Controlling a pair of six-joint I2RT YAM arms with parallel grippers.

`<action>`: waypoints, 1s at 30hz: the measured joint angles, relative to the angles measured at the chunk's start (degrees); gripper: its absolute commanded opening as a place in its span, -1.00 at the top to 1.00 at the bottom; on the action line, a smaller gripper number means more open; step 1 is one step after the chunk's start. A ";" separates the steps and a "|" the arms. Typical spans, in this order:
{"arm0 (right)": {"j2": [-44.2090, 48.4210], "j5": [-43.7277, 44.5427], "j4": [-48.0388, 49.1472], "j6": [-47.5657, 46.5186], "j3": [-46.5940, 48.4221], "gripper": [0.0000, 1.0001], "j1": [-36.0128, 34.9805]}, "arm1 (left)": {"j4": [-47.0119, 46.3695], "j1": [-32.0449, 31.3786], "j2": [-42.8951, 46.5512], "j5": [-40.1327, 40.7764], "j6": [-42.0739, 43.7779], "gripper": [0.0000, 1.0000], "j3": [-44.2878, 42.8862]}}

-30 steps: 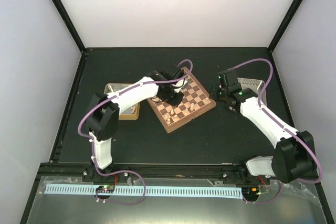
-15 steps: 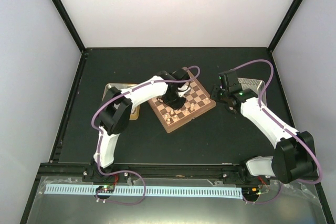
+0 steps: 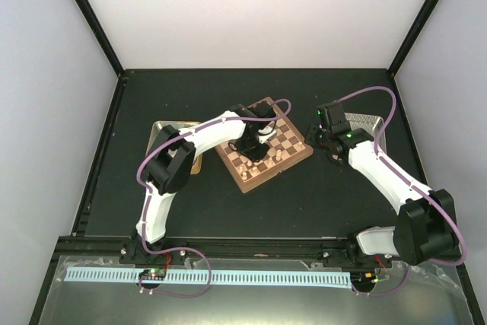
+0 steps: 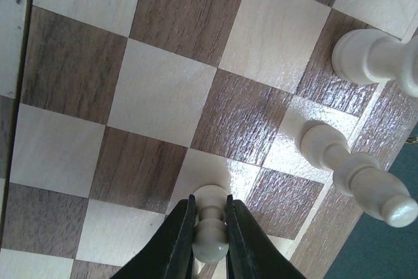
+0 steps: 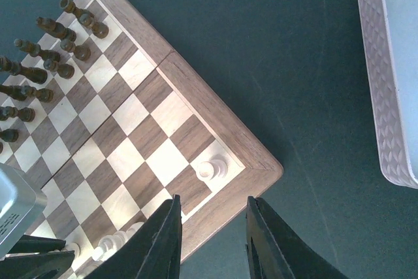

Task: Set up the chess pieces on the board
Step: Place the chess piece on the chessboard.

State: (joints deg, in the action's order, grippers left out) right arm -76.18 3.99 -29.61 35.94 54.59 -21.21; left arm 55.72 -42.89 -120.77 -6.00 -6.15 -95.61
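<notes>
The board (image 3: pixel 243 182) lies turned at an angle mid-table. My left gripper (image 3: pixel 255 144) is low over it, shut on a cream pawn (image 4: pixel 210 243) whose base rests on a light square (image 4: pixel 208 173) near the board's edge. Two taller cream pieces (image 4: pixel 353 171) (image 4: pixel 366 57) stand to the right of the pawn. My right gripper (image 5: pixel 213 199) hangs open above the board's right corner (image 5: pixel 258 161), holding nothing. A single cream piece (image 5: pixel 211 169) stands on that corner square. Several dark pieces (image 5: pixel 52 50) line the far side.
A pale grey plastic basket sits right of the board, behind my right arm, and shows in the right wrist view as the basket's wall (image 5: pixel 385 83). A tan tray (image 3: pixel 169 130) lies left of the board, partly under my left arm. Black table rails surround everything.
My left arm has reached farther across the board and lowered the cream pawn onto a square. The right arm has not moved.
</notes>
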 measured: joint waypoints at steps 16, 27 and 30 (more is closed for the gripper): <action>-0.11 0.02 -0.15 0.00 0.00 0.41 0.04 | 0.81 0.04 -0.55 -0.22 0.02 0.24 -1.66; 0.17 0.42 -0.22 0.00 0.02 0.40 0.04 | -1.64 4.98 8.33 4.42 -5.40 0.00 -0.44; 0.17 0.42 -0.28 0.00 0.00 0.40 0.04 | -4.44 9.64 15.54 7.61 -9.55 -0.09 5.75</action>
State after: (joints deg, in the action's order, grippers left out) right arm -76.01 4.40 -29.89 35.94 54.59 -21.17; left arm 51.29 -33.26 -105.23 1.61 -15.70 -89.86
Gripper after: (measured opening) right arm 0.298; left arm 0.511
